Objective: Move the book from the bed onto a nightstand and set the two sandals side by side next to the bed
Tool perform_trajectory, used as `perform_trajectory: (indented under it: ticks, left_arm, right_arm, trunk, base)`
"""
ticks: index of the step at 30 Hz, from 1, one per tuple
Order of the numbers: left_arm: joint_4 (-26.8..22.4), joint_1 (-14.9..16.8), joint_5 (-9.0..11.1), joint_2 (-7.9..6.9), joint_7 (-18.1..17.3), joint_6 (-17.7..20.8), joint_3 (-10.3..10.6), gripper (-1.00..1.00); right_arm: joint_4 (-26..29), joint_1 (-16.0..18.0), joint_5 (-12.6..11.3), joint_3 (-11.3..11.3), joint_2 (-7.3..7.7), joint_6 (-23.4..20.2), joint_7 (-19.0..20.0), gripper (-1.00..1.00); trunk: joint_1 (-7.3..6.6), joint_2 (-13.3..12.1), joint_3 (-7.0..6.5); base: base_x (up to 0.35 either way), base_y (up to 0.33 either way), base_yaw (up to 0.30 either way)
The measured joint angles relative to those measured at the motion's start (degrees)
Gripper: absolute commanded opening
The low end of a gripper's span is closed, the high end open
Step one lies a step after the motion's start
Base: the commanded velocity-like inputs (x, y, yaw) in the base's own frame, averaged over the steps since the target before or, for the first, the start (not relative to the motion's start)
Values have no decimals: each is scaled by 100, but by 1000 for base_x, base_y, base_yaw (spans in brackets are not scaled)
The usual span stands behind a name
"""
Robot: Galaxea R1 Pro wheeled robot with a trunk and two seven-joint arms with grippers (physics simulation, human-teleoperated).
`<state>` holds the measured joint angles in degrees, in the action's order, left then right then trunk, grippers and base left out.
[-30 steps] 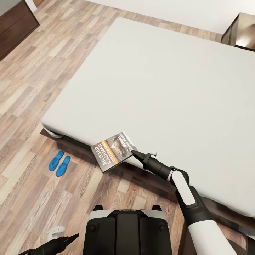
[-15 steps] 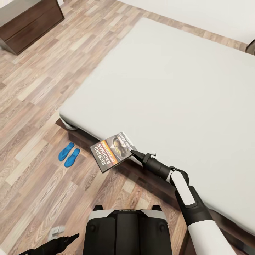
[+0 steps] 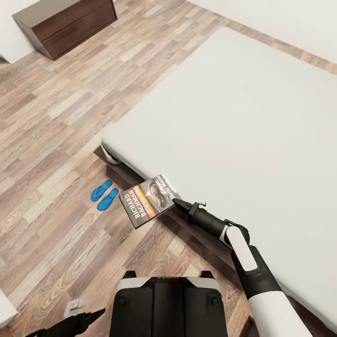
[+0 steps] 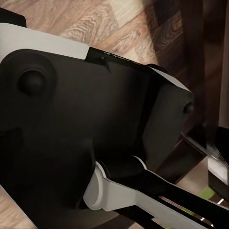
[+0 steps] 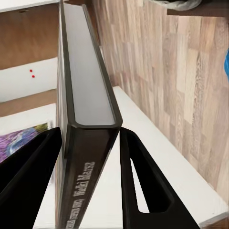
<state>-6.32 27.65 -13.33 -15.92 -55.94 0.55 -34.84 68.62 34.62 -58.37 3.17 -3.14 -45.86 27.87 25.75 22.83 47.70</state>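
Right claw [image 3: 177,201] clamped on the book [image 3: 149,199], held in the air just off the bed [image 3: 243,121] edge, above the wood floor [image 3: 51,140]. In the wrist view, black fingers [image 5: 143,186] flanking the book's [image 5: 81,143] spine. Two blue sandals [image 3: 105,194] side by side on the floor at 9 o'clock of the book, near the bed corner. Left claw [image 3: 96,313] low at 7 o'clock; cannot tell whether apart or together.

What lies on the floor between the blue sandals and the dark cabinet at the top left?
Only bare wood-plank floor, in the head view, between the sandals and the cabinet.
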Motion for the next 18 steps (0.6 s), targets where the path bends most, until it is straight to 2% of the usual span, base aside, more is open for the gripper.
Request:
perform_trajectory:
  ticks: [18]
  left_arm:
    - [0,0,0,1,0,0,0,100]
  right_arm:
    - [-103,0,3,6,0,0,-3,-100]
  trunk:
    - [0,0,0]
  base:
    - [0,0,294]
